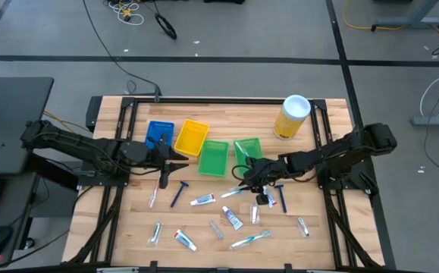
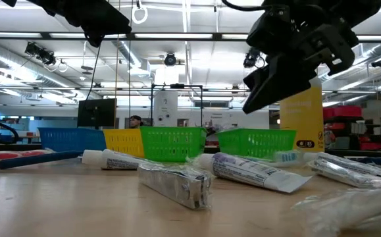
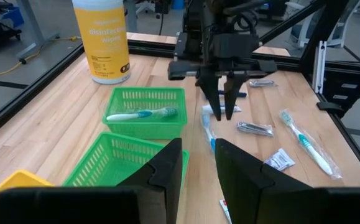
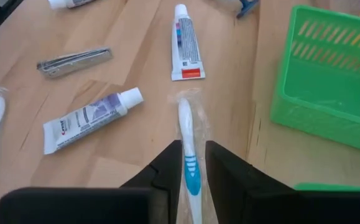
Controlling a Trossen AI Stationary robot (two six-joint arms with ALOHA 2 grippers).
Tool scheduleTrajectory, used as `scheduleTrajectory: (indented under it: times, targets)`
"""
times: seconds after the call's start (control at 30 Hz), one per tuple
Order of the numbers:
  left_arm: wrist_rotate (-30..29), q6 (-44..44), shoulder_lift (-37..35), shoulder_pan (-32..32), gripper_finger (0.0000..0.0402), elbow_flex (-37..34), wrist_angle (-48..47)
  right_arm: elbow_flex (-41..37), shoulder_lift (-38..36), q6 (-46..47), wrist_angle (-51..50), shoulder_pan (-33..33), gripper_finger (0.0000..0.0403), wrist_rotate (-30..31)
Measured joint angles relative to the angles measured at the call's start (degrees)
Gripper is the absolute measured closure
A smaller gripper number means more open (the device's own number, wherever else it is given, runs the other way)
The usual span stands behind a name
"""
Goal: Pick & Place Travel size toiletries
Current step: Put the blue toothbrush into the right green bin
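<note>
Travel size toiletries lie scattered on the wooden table (image 1: 128,227): toothpaste tubes (image 1: 202,200), two dark blue razors (image 1: 180,193), wrapped toothbrushes (image 1: 249,240) and a silvery tube (image 4: 74,61). One wrapped toothbrush (image 3: 142,115) lies inside the right green bin (image 1: 247,150). My right gripper (image 1: 251,179) hangs near that bin's near side, part open above another wrapped toothbrush (image 4: 189,143). My left gripper (image 1: 175,165) hovers beside the left green bin (image 1: 213,158), open, with nothing between its fingers (image 3: 167,168). My right gripper holds nothing; the wrapped toothbrush lies on the table below its two fingers. The fingers slant down from the table's right side and hover above the brush. The brush reaches past the fingertips, its white end (image 4: 184,109) farthest out.
A blue bin (image 1: 159,134) and a yellow bin (image 1: 191,137) stand left of the green ones. A tall yellow canister (image 1: 291,116) with a white lid stands at the far right. A black frame runs around the table.
</note>
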Motion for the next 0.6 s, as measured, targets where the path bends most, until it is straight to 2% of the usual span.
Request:
scheduleTrajectory:
  times: [0.27, 0.43, 0.6]
  targets:
    - [0.0, 0.0, 0.0, 0.0, 0.0297, 0.0, 0.1, 0.0, 0.6, 0.0, 0.7, 0.0, 0.0293, 2.5]
    - [0.0, 0.0, 0.0, 0.0, 0.0297, 0.0, 0.1, 0.0, 0.6, 2.4, -0.2, 0.1, 0.0276, -0.1]
    - [0.0, 0.0, 0.0, 0.0, 0.0297, 0.0, 0.2, 0.0, 0.6, 2.5, 0.4, 0.3, 0.0239, -0.4]
